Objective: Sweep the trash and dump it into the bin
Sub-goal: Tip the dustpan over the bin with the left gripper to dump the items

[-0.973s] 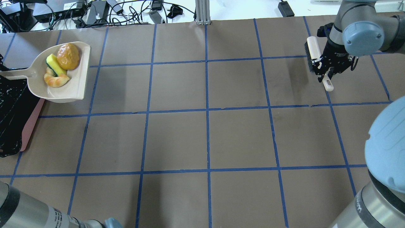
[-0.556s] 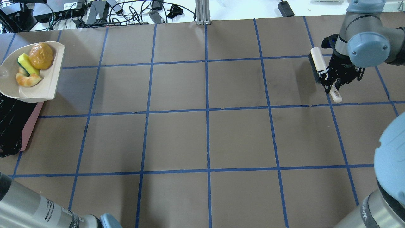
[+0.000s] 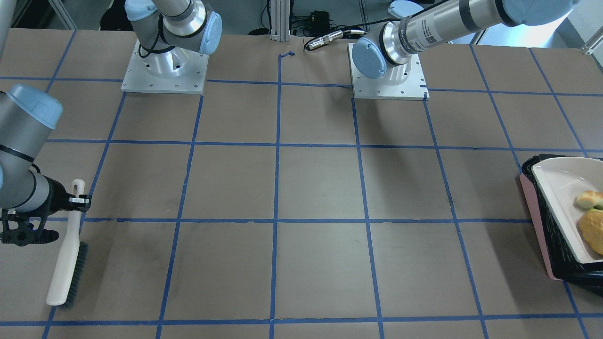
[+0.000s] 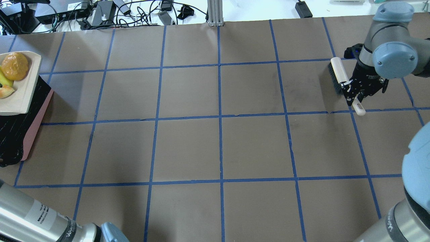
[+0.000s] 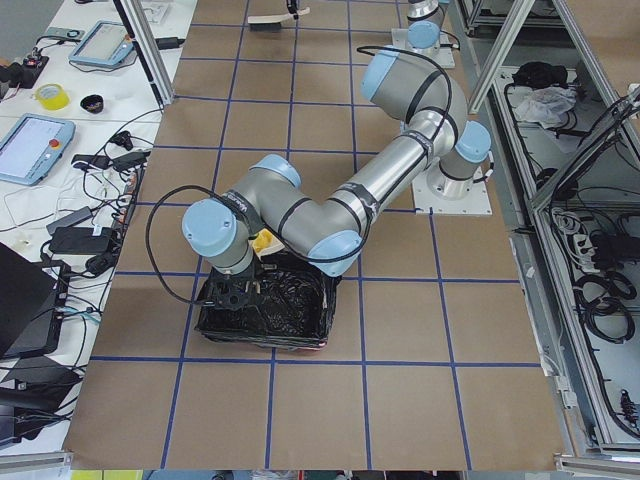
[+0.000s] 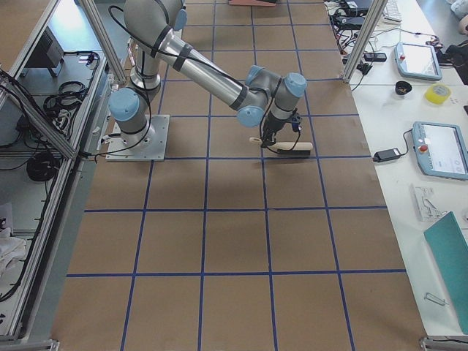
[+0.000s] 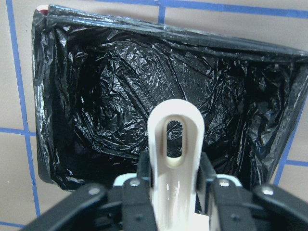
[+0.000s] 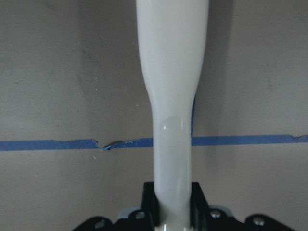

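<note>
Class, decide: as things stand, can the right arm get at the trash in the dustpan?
Probably not. The right gripper is shut on the brush at the opposite end of the table from the trash, which lies in the dustpan that the left gripper holds over the bin.

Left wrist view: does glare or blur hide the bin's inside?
Left wrist view: sharp; the crinkled glossy black plastic bag shows scattered white glints, folds readable; the beige dustpan handle blocks the lower middle. Overhead view: pink rectangular bin cropped at left edge.
</note>
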Robot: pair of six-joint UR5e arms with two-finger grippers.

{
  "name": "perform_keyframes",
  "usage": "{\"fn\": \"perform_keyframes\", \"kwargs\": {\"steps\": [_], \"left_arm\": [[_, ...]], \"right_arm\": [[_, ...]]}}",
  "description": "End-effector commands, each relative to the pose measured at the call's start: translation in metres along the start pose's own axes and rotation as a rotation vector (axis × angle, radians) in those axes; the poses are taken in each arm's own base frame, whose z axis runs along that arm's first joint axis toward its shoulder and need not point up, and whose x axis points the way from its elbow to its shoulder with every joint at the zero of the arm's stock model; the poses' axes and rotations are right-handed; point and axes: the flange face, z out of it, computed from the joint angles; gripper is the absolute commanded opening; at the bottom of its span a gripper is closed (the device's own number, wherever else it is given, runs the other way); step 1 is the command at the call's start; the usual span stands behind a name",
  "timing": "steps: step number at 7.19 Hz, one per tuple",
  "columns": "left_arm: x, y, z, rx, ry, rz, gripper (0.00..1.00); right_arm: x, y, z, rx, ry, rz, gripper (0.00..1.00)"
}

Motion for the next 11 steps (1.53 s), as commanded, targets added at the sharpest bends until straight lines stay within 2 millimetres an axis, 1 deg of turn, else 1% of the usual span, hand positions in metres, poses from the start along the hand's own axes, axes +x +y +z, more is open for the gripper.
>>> {"fn": "perform_keyframes", "kwargs": {"steps": [1,2,3,4,5,6,7,8,9,10,11], "left_arm": [[-0.005,-0.034,-0.004,0.028,0.016,0.034,0.00],[-0.012,-0.051,-0.013,0.060,0.019,0.044,0.00],[-0.019,-0.061,-0.018,0.071,0.024,0.069,0.00],[-0.023,-0.073,-0.019,0.084,0.033,0.073,0.00],[-0.020,-0.082,-0.016,0.113,0.027,0.089,0.00],[-0.020,-0.091,-0.017,0.137,0.030,0.112,0.00],[-0.022,-0.105,-0.022,0.188,0.064,0.132,0.00],[-0.016,-0.113,-0.020,0.242,0.090,0.147,0.00],[-0.016,-0.113,-0.026,0.257,0.103,0.145,0.00],[-0.016,-0.108,-0.036,0.279,0.127,0.141,0.00],[-0.008,-0.103,-0.041,0.321,0.155,0.148,0.00]], "right_arm": [[0.000,0.001,0.004,0.001,0.001,-0.009,0.00],[-0.001,0.001,0.004,0.001,0.001,-0.013,0.00],[-0.001,0.001,0.005,0.000,-0.001,-0.013,0.00],[-0.002,0.003,0.008,-0.004,-0.006,-0.020,0.00],[-0.003,0.004,0.011,-0.010,-0.008,-0.029,0.00],[-0.003,0.005,0.008,-0.004,-0.007,-0.042,0.00],[-0.003,0.004,0.006,0.014,-0.002,-0.053,0.00],[-0.002,0.002,0.004,0.030,0.005,-0.050,0.00],[0.000,0.001,0.002,0.045,0.012,-0.042,0.00],[0.000,0.000,0.001,0.053,0.013,-0.036,0.00],[0.001,-0.003,-0.001,0.085,0.026,-0.030,0.00]]}}
